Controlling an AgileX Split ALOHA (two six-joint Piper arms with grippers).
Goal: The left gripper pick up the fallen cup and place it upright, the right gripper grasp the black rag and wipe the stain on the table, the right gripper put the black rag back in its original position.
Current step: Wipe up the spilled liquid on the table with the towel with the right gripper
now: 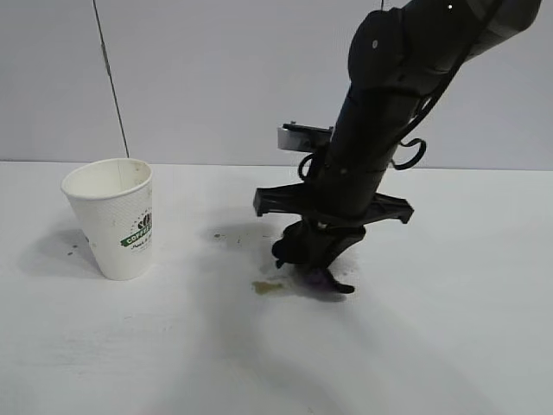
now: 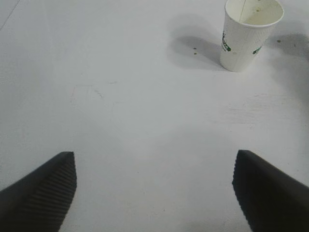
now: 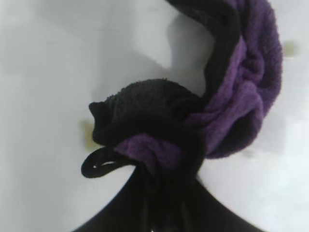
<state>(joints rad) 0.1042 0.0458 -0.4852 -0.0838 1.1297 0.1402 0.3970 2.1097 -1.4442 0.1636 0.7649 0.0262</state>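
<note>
The white paper cup (image 1: 112, 220) stands upright on the table (image 1: 449, 346) at the left, with nothing touching it. In the left wrist view the cup (image 2: 248, 34) is far off, and my left gripper (image 2: 154, 191) hangs open over bare tabletop, holding nothing. The left gripper does not show in the exterior view. My right gripper (image 1: 315, 255) points down at the table's middle, shut on the black rag (image 1: 327, 281), which presses on the surface. The rag (image 3: 227, 96) shows purple folds. A yellowish stain (image 1: 268, 287) lies just left of the rag, and the stain (image 3: 88, 134) peeks out beside the cloth.
Tiny dark droplets (image 1: 220, 235) dot the table between the cup and the rag. The right arm (image 1: 380, 112) leans in from the upper right. A grey wall stands behind the table's far edge.
</note>
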